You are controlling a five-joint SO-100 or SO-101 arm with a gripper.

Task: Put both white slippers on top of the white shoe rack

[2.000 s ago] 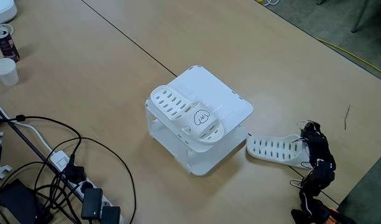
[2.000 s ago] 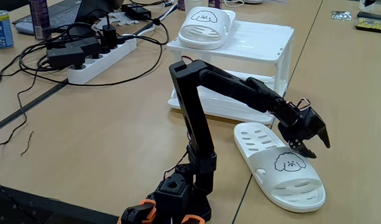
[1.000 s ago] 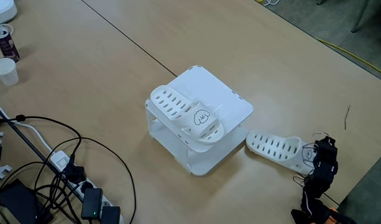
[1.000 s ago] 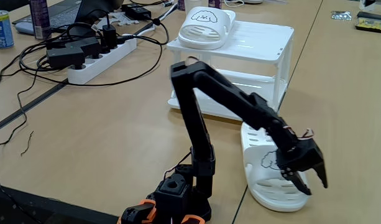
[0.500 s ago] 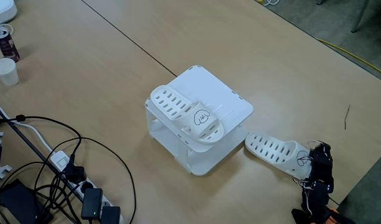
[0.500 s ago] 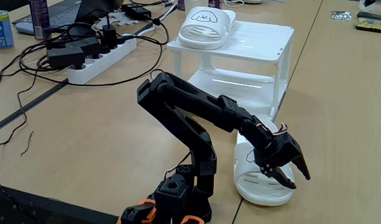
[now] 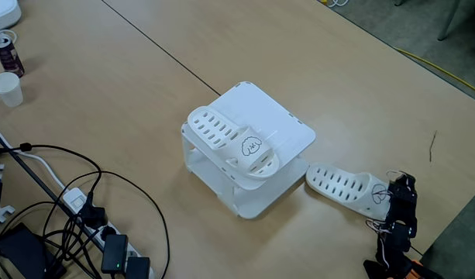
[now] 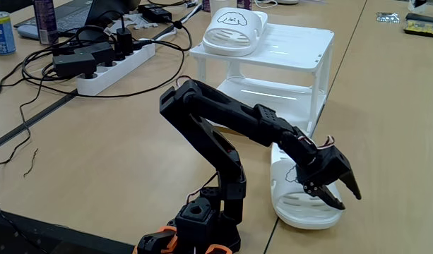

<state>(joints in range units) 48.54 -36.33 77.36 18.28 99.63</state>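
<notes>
White shoe rack (image 7: 260, 124): largest item, mid-table, two-tier, flat square top; unmoved over the last two seconds in both fixed views. Its top is half occupied, the other half bare.

Arm: black, base at the table's near edge. Two seconds ago it was already over the loose slipper's strap end; it has since shifted only a little at about the same height, so the wrist still sits at the slipper's strap end. Its base is cut off by the frame edge in a fixed view (image 7: 392, 263).

First white slipper (image 8: 234, 32): lies on the rack top, strap and cartoon mark toward the arm's side; position unchanged. This half of the task reads as done.

Second white slipper (image 7: 345, 188): on the table just beside the rack's lower shelf, sole down. It has swung and slid a little over the last two seconds, heel end now nearer the rack. Not lifted; this half remains. Its strap is largely hidden behind the wrist.

Gripper (image 8: 336, 192): at the strap end of the second slipper, fingers spread apart, nothing clamped. Whether one finger is under the strap or merely beside it cannot be made out; in the other fixed view the gripper is a small dark tangle.
</notes>
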